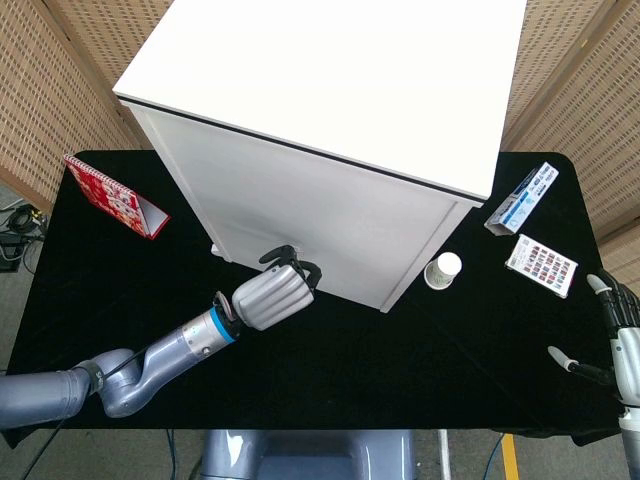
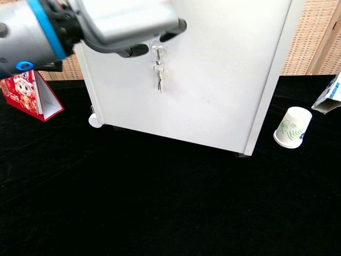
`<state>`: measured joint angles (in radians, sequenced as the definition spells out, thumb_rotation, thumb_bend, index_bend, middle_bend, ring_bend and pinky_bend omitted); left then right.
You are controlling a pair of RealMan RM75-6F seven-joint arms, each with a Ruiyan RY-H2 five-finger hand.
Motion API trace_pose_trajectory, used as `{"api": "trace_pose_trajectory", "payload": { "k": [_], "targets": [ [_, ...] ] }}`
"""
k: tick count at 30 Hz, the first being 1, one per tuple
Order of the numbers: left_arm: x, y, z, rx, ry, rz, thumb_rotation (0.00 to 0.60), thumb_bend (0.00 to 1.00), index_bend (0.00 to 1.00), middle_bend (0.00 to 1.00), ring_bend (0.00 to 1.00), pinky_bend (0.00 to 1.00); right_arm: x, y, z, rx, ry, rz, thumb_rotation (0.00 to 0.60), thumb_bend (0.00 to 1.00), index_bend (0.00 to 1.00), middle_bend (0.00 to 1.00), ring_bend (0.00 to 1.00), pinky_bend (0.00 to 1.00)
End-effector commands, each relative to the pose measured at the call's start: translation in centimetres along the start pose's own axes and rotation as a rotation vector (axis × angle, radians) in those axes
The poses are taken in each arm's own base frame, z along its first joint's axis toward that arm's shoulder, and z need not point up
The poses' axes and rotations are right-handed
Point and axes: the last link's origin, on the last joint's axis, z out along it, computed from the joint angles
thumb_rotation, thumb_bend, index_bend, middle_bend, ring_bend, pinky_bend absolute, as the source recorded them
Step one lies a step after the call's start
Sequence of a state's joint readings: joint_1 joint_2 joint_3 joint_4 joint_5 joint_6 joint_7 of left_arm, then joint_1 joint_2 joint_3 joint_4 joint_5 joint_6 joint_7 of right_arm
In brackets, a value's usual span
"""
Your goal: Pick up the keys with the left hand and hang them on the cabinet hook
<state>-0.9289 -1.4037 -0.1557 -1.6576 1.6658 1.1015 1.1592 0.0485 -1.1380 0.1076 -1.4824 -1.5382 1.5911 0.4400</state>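
Left robot hand (image 2: 125, 24), silver-shelled with dark fingertips, sits high against the front panel of the tall white cabinet (image 1: 330, 215). Its fingers are curled in over the top of the key ring; whether they actually pinch the ring cannot be told from the chest view. The small bunch of silver metal keys (image 2: 158, 74) hangs straight down the panel just below the fingertips, apparently from a small clear hook (image 2: 156, 50) at the ring's top.

Right robot hand (image 1: 612, 335) is at the right desk edge, fingers spread, holding nothing.

Risk, as judgement: if the ring is only resting on the hook tip, drawing the fingers off could drag it free and the keys would drop to the black cloth-covered desk (image 2: 160, 197). A snagged fingertip would cause the same.

Writing: none readable. The white paper cup (image 2: 291, 127) shows a green leaf print; the red folded calendar stand (image 2: 29, 96) shows a cartoon figure.
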Motion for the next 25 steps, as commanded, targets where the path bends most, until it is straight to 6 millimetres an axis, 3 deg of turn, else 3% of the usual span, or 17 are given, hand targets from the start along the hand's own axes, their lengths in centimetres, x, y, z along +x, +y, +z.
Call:
{"api": "trace_pose_trajectory", "payload": {
  "k": [1,4,8,9,11,13,17,19,25],
  "targets": [
    [1.3,-0.8,-3.3,0.1,0.017,-0.114,0.6,0.27,0.48,0.81,0.8,0.7,-0.1,-0.1,0.0,0.002,0.001,-0.006,0.6,0.12,0.0,0.0,0.0,0.0],
    [1.8,-1.3,-8.2,0.246,-0.046,-0.214,0.6,0.26,0.45,0.64,0.67,0.61,-0.2,-0.2,-0.1,0.001,0.002,-0.022,0.6,0.12,0.0,0.0,0.0,0.0],
    [2.1,-0.9,-13.1,0.412,-0.152,-0.404,0.6,0.25,0.32,0.25,0.35,0.45,-0.3,-0.3,-0.1,0.0,0.002,-0.043,0.6,0.12,0.0,0.0,0.0,0.0],
    [2.1,-0.5,-14.5,0.457,-0.192,-0.475,0.6,0.24,0.29,0.2,0.3,0.42,-0.4,-0.4,-0.2,0.001,0.0,-0.054,0.6,0.12,0.0,0.0,0.0,0.0],
    [2.1,0.2,-16.9,0.53,-0.239,-0.597,0.6,0.23,0.2,0.04,0.11,0.29,-0.5,-0.5,-0.2,0.001,0.0,-0.074,0.6,0.12,0.0,0.0,0.0,0.0],
    [1.9,0.6,-19.2,0.606,-0.275,-0.684,0.6,0.21,0.13,0.0,0.01,0.17,-0.7,-0.7,-0.2,0.002,-0.001,-0.092,0.6,0.12,0.0,0.0,0.0,0.0],
    [1.7,1.3,-22.7,0.741,-0.369,-0.814,0.6,0.19,0.03,0.0,0.0,0.04,-1.1,-1.0,-0.2,0.006,-0.006,-0.118,0.6,0.12,0.0,0.0,0.0,0.0],
    [1.6,1.7,-24.7,0.818,-0.439,-0.904,0.6,0.18,0.01,0.0,0.0,0.02,-1.5,-1.3,-0.2,0.012,-0.018,-0.132,0.6,0.12,0.0,0.0,0.0,0.0],
    [0.9,1.8,-27.7,0.888,-0.492,-0.981,0.6,0.14,0.0,0.0,0.0,0.0,-2.3,-1.9,-0.3,0.029,-0.043,-0.154,0.6,0.12,0.0,0.0,0.0,0.0]
  ]
}}
